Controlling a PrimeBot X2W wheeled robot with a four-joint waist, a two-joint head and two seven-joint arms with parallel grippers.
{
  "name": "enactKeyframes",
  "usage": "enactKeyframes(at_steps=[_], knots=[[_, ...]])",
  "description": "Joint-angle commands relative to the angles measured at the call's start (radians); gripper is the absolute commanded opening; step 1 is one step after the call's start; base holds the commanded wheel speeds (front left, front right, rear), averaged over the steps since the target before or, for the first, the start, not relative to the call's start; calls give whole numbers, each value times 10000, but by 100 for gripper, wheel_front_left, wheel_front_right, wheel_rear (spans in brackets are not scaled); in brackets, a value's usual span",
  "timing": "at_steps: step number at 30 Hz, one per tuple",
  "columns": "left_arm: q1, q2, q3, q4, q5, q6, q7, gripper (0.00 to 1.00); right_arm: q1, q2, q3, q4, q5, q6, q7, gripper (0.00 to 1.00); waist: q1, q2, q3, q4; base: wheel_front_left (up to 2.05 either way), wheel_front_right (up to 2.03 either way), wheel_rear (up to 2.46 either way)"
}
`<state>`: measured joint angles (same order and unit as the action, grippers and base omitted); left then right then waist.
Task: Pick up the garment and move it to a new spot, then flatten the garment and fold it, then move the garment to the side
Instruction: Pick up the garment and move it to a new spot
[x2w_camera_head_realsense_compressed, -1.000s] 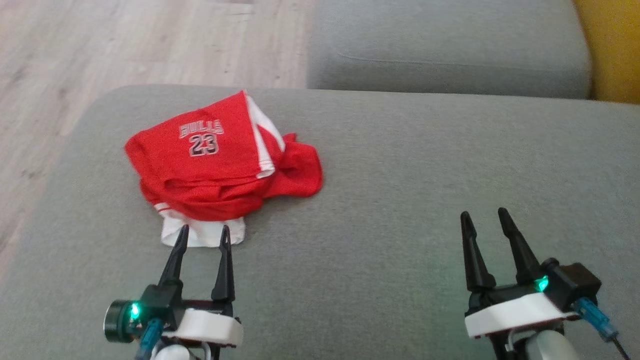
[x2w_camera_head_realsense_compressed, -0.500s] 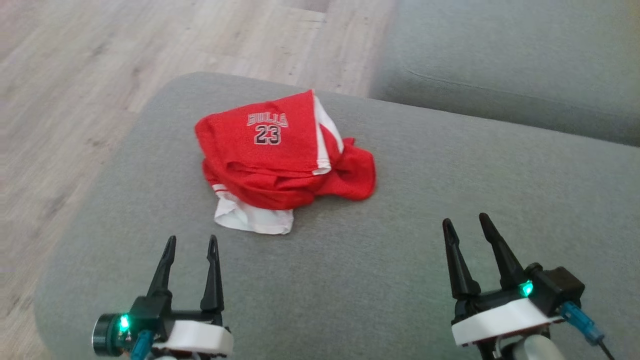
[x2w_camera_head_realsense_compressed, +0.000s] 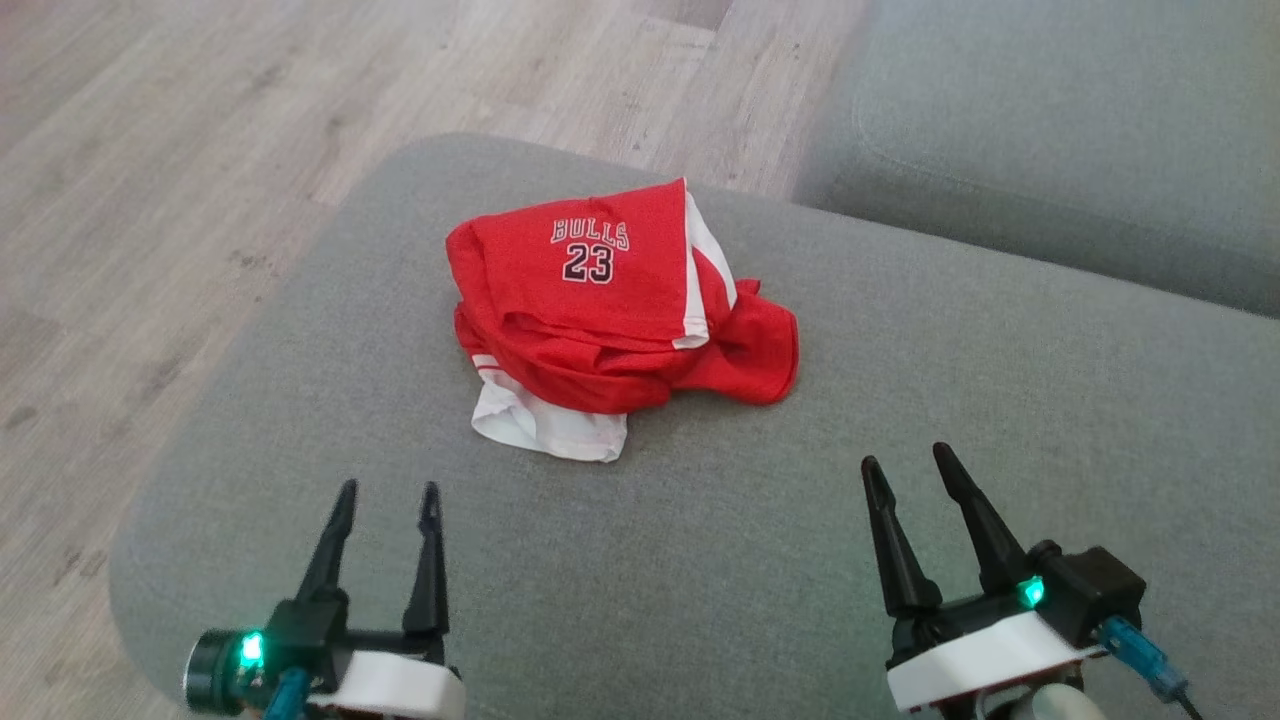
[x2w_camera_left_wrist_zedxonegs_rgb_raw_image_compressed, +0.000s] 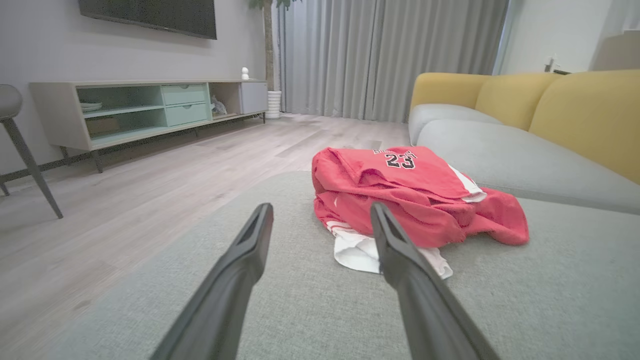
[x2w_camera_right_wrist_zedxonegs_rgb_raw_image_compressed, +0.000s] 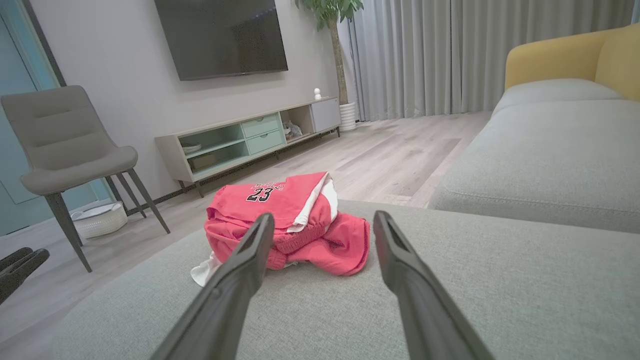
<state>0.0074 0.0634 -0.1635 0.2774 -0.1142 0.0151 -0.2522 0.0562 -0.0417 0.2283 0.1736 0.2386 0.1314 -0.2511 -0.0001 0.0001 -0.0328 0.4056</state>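
Nearest you, your left gripper (x2w_camera_head_realsense_compressed: 389, 487) hovers over the near left part of the broad grey fabric seat cushion (x2w_camera_head_realsense_compressed: 700, 580), its two dark fingers spread apart with nothing between them. Your right gripper (x2w_camera_head_realsense_compressed: 904, 455) hangs above the near right part, jaws likewise released and empty. Both stand apart from the crumpled red and white mesh basketball jersey (x2w_camera_head_realsense_compressed: 620, 300), heaped toward the cushion's far left corner, close to its far edge, "BULLS 23" print facing up, a white band poking out nearside. Beyond that edge lie a second grey seat cushion (x2w_camera_head_realsense_compressed: 1050, 140) on the right and pale wood-plank floor (x2w_camera_head_realsense_compressed: 200, 150) on the left.
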Motion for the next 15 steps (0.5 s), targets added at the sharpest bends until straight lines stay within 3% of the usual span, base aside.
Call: enactKeyframes(at_steps=[1,10,15], knots=[[-556,132,226,-269,152,-116,-95,100,-329,-85,228,-337,-17,-7,-107,100,1,-1,140,-57,0,0,0],[-3658,1011,-931,999,859,-1222,435,100,-949,-85,-25,-361,-423,-7,-107,100,1,-1,1421,-636,0,0,0],[-5688,1394,-2222,2178,802,-1442,1300,100,-1273,-85,-32,-336,-585,-7,-107,100,1,-1,2079,-1102,0,0,0]])
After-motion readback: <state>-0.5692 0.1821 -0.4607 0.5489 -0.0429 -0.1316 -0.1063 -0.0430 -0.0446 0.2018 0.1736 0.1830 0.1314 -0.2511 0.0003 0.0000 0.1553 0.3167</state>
